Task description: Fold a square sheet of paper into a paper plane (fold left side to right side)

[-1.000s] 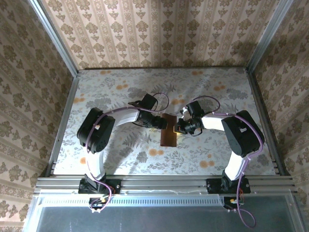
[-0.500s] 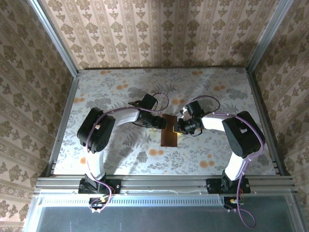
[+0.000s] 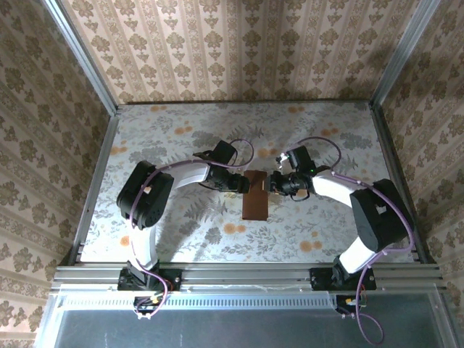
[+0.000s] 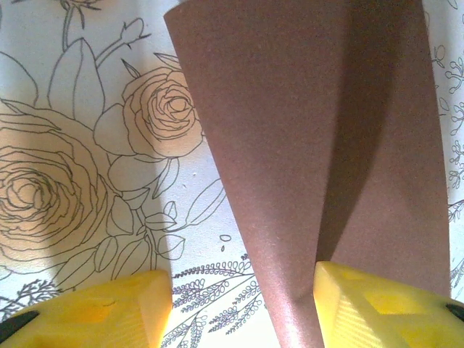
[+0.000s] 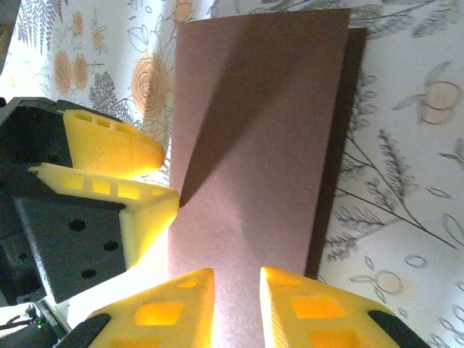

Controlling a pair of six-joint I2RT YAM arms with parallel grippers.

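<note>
Since the square sheet of paper [image 3: 255, 197] is thin and matte, I judge it nearly weightless, limp, apt to slide on the printed tabletop [image 3: 341, 225] and to keep any stray crease (so no hard squeezing mid-panel). The safest hold looks like a shallow pinch at a free edge or corner while the other arm pins it flat. It lies doubled into a narrow strip at the tabletop's middle, between the two arms. From above, the left pincer [image 3: 243, 185] meets one long edge and the right pincer [image 3: 275, 184] sits at the other, though the jaw gaps are too small to read there. The left wrist view supplies that: jaws well apart, released, with the paper's arched upper layer rising between them. The right wrist view adds a dark lower layer peeking past the top one along one long edge, and its own jaws stand slightly parted, clamping nothing.
</note>
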